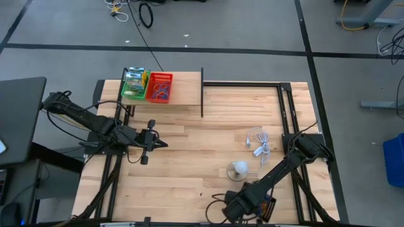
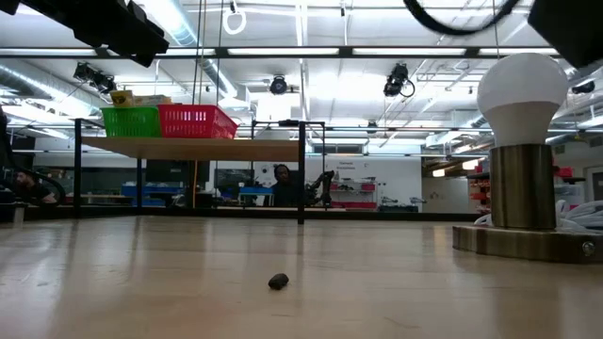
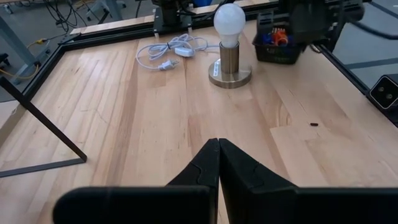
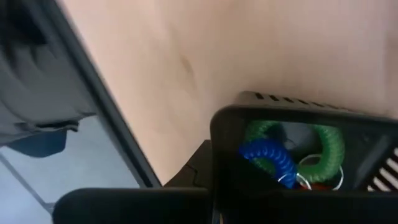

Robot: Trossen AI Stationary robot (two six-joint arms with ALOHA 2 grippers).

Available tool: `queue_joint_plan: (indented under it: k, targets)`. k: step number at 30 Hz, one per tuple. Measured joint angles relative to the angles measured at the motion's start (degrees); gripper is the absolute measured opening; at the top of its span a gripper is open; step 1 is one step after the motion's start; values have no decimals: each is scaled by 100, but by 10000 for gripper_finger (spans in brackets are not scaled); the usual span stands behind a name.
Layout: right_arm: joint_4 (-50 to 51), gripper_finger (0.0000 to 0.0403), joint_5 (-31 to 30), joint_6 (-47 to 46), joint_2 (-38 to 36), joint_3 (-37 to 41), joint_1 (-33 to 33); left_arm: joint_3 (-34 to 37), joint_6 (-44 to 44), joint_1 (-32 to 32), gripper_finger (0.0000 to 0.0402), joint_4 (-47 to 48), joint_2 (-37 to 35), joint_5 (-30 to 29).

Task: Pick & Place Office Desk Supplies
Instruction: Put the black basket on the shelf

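Note:
A black mesh basket (image 1: 269,206) stands near the table's near edge, right of the middle. It holds green and blue coiled loops (image 4: 273,155). My right gripper (image 4: 211,186) points down at the basket's wall and is shut there. On a raised shelf (image 1: 186,94) at the far left, a green basket (image 1: 134,85) holds packets and a red basket (image 1: 159,87) holds loops. My left gripper (image 3: 219,146) hovers shut and empty over the table's left half. My right gripper comes from above at the black basket's side wall (image 4: 217,134), near a corner of its rim. One finger (image 4: 189,168) shows outside the wall. The basket hides the other, so I cannot see whether the wall is pinched. The basket's bottom rests on the table.
A lamp with a white bulb (image 1: 238,169) on a round metal base stands just beyond the black basket, its white cord (image 1: 259,142) coiled behind it. A tiny dark bit (image 2: 278,281) lies on the wood. A black frame (image 1: 284,113) borders the table's right side.

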State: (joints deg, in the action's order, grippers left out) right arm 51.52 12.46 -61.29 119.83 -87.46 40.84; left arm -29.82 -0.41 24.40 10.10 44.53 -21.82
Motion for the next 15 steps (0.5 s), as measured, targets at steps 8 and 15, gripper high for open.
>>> queue_joint_plan:
  k: [8,15]
  targets:
    - [-475,4,-322,826,7,0,-157,0,-19,0,9,-1,0,-11]
    - [-884,4,-468,1605,12,0,-414,0,-41,0,9,-1,0,-17]
